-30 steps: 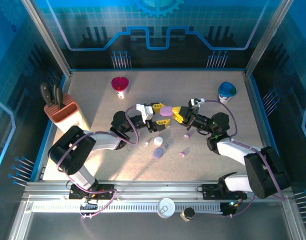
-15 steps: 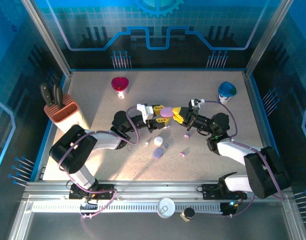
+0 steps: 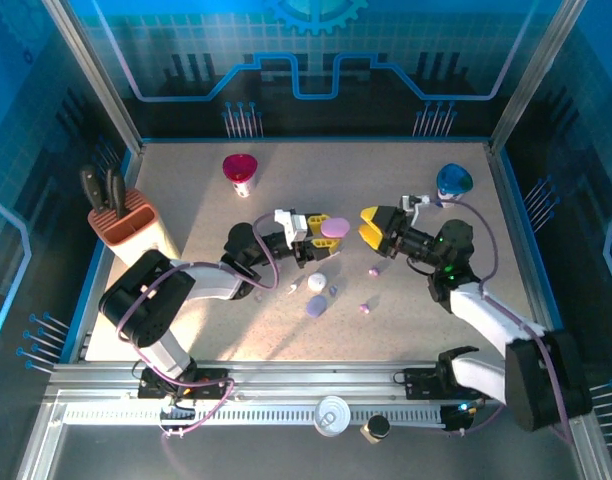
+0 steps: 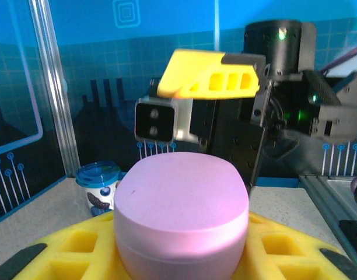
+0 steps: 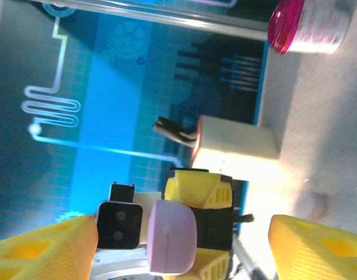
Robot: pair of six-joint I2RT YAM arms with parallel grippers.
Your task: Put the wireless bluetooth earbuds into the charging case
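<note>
My left gripper point(image 3: 324, 229) is shut on a closed purple oval charging case point(image 3: 335, 228), holding it above the table's middle. In the left wrist view the case point(image 4: 181, 216) sits between my yellow fingers point(image 4: 283, 256). My right gripper point(image 3: 370, 228) stands open just right of the case, not touching it, with nothing between its fingers. Its wrist view faces the case point(image 5: 172, 236) end-on. Tiny purple earbuds lie loose on the table point(image 3: 374, 270) point(image 3: 364, 307) point(image 3: 333, 291), and a white one point(image 3: 292, 289) lies further left.
A white oval case point(image 3: 317, 283) and a purple one point(image 3: 316, 306) lie on the table below the grippers. A red cup point(image 3: 240, 172) stands at the back left, a blue cup point(image 3: 453, 183) at the back right, a knife block point(image 3: 126, 225) at the left edge.
My right gripper has opened and drawn back to the right, off the purple case. The left gripper has closed on the case and keeps it in place.
</note>
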